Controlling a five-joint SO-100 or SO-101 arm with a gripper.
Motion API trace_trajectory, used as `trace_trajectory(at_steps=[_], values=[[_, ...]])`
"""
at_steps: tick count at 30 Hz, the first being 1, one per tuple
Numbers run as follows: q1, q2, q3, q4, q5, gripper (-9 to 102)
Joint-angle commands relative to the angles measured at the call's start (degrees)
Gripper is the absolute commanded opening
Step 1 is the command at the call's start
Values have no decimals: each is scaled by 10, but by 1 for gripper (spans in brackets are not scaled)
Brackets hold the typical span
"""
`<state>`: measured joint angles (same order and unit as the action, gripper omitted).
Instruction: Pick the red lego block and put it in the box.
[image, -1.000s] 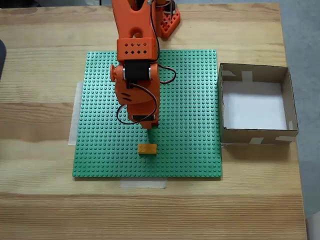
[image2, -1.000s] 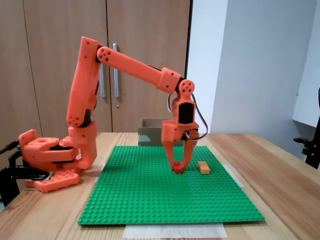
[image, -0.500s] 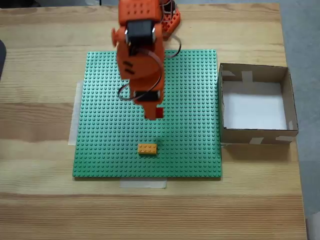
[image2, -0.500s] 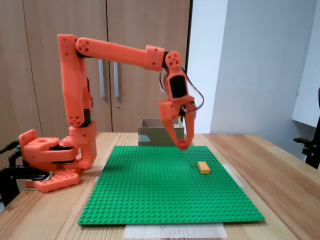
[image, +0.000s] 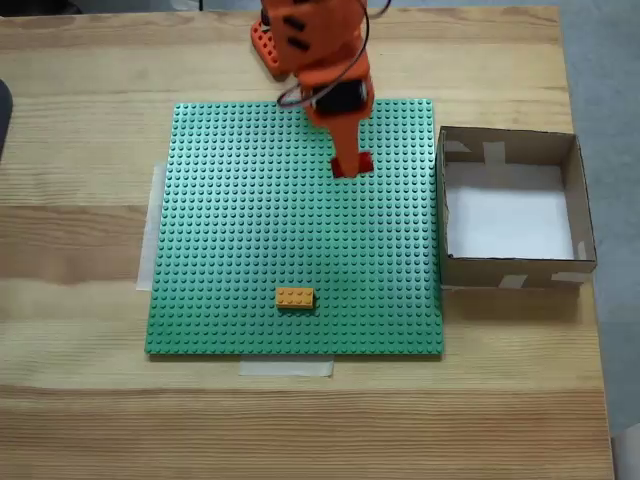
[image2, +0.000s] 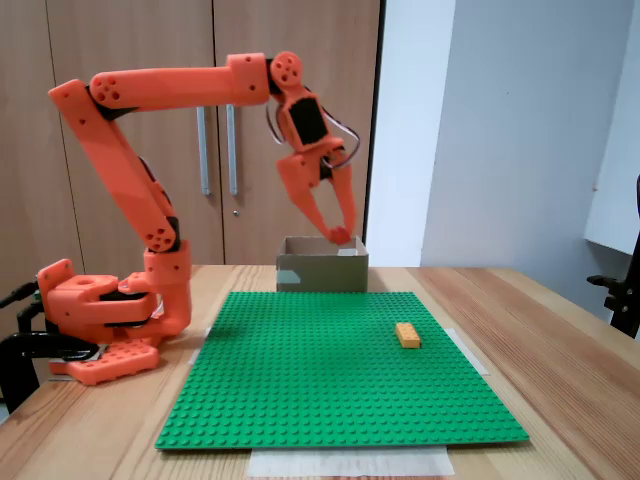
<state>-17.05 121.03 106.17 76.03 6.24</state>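
A: Where's the red lego block?
B: Clamped in the gripper, lifted above the baseplate's far edge, short of the box.
A: Handling?
B: Light, rigid, slick; likely best pinched across its 2 long sides.

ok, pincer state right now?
Pincer: closed on the red lego block, held up in the air, not yet over the box.

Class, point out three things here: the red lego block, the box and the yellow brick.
red lego block (image: 364, 162), a fixed view, its visible red edge beside the gripper.
box (image: 508, 145), a fixed view, its far cardboard wall.
yellow brick (image2: 407, 334), a fixed view, its studded top.
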Motion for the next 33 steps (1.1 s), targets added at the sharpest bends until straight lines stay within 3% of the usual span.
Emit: trace_trajectory(at_steps=[1, 16, 33], values=[[-25, 47, -4, 11, 2, -1], [-125, 54, -131, 30, -5, -1], [-224, -171, -352, 86, -6, -1]])
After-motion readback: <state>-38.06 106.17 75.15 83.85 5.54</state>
